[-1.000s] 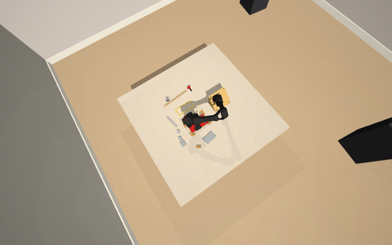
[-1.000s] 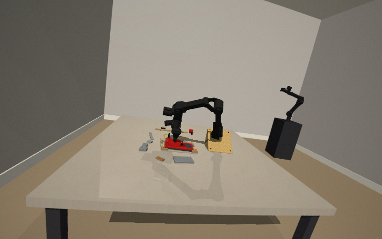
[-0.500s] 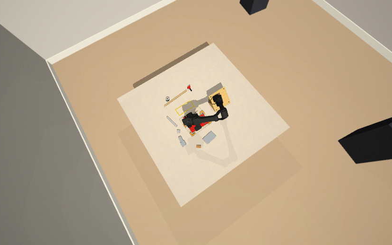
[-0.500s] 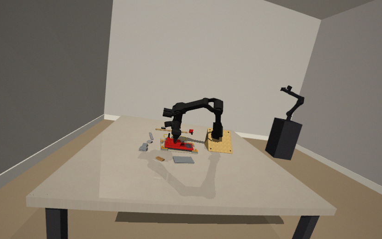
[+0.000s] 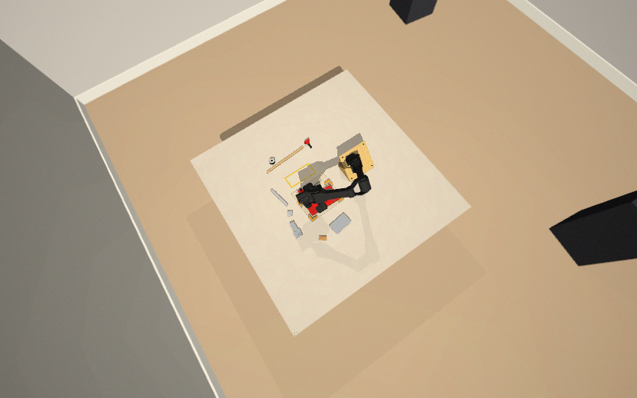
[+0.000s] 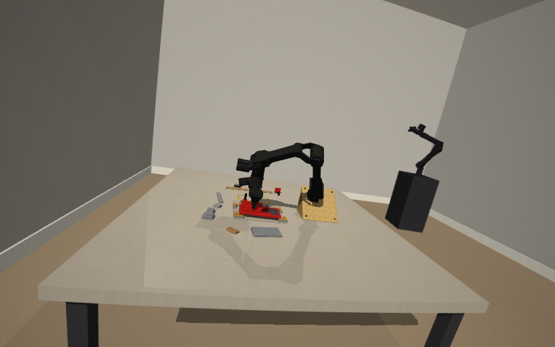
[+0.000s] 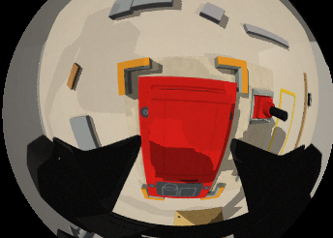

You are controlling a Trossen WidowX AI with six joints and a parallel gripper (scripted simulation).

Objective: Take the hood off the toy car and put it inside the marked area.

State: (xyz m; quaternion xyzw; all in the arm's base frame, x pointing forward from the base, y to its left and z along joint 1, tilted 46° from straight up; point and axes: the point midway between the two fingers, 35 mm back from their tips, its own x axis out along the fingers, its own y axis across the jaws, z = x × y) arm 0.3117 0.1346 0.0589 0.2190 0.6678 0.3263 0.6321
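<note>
The red toy car (image 5: 313, 212) (image 6: 245, 212) (image 7: 187, 111) sits between orange corner brackets. Its red top has thin outlines and a dark grey panel at the end nearer the arm's base. I cannot tell where the hood's edges run. My gripper (image 6: 254, 205) (image 7: 188, 143) is open and empty, pointing down over the car, with one finger near each long side. Its fingertips look close to the car's height; contact cannot be told. The marked area, a yellow outline (image 5: 296, 170) (image 7: 287, 91), lies beside the car. The arm hides part of the car in the top view.
A red block with a black stick (image 7: 261, 105) stands between car and outline. A wooden strip (image 5: 285, 159), a small wheel (image 5: 271, 160) and a red-and-black piece (image 5: 307, 142) lie beyond. A grey slab (image 5: 340, 223) (image 6: 266, 232), an orange-brown block (image 5: 323, 237) and other grey pieces lie around.
</note>
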